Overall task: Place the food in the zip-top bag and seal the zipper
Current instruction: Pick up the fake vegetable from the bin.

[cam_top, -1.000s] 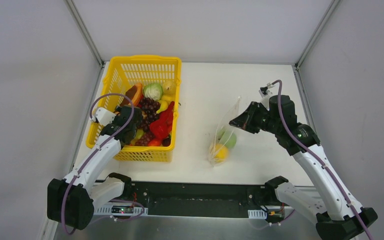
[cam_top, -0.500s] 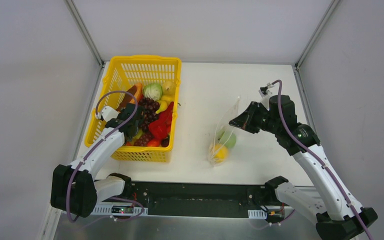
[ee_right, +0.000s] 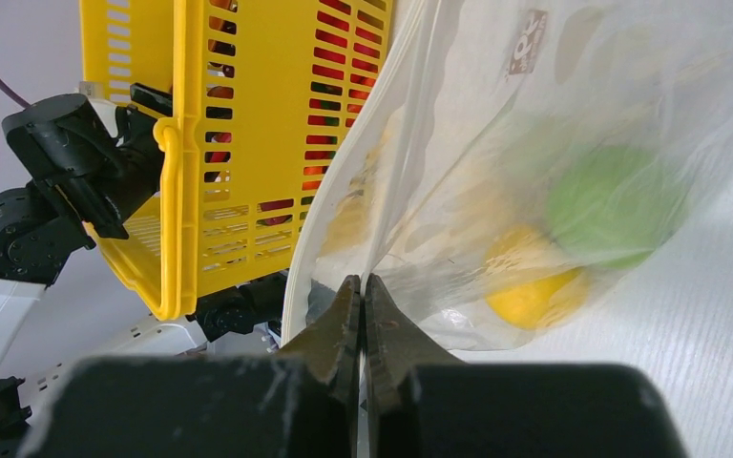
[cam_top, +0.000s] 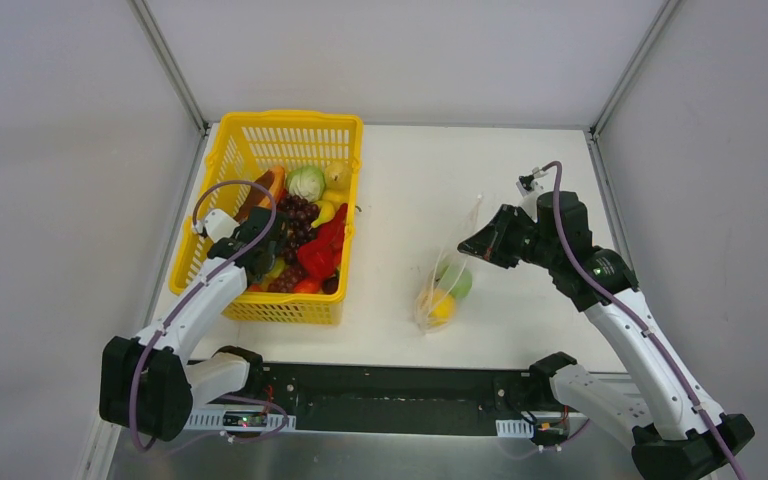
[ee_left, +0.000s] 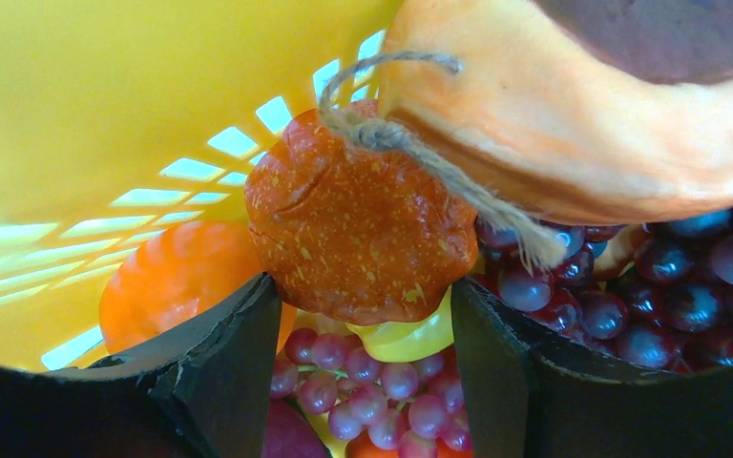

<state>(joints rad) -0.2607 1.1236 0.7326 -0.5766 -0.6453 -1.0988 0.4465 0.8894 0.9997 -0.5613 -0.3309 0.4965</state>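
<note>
1. The left gripper (ee_left: 363, 296) is down inside the yellow basket (ee_left: 105, 95). Its jaws are apart, with one dark finger (ee_left: 219, 372) on each side of a bumpy orange-red toy fruit (ee_left: 358, 219). The fingertips sit just beside the fruit's lower edges.
2. A loop of twine (ee_left: 420, 157) lies across the top of that fruit.
3. In the wrist view, a smooth orange piece (ee_left: 172, 277) sits left of the jaws. Purple grapes (ee_left: 382, 382) lie beneath and to the right, and a large tan slice (ee_left: 582, 124) is above.
4. The right gripper (ee_right: 363, 296) has its jaws pressed together, clamped on the film of the zip-top bag (ee_right: 496, 143) near its edge.
5. Inside the bag, beyond those jaws and to their right, are a green piece (ee_right: 611, 205) and a yellow piece (ee_right: 530, 286). The yellow one is nearer the jaws.
6. From above, the bag's bottom rests on the table (cam_top: 520, 180) just below the right gripper's tips. The basket is well off to that gripper's left.
</note>
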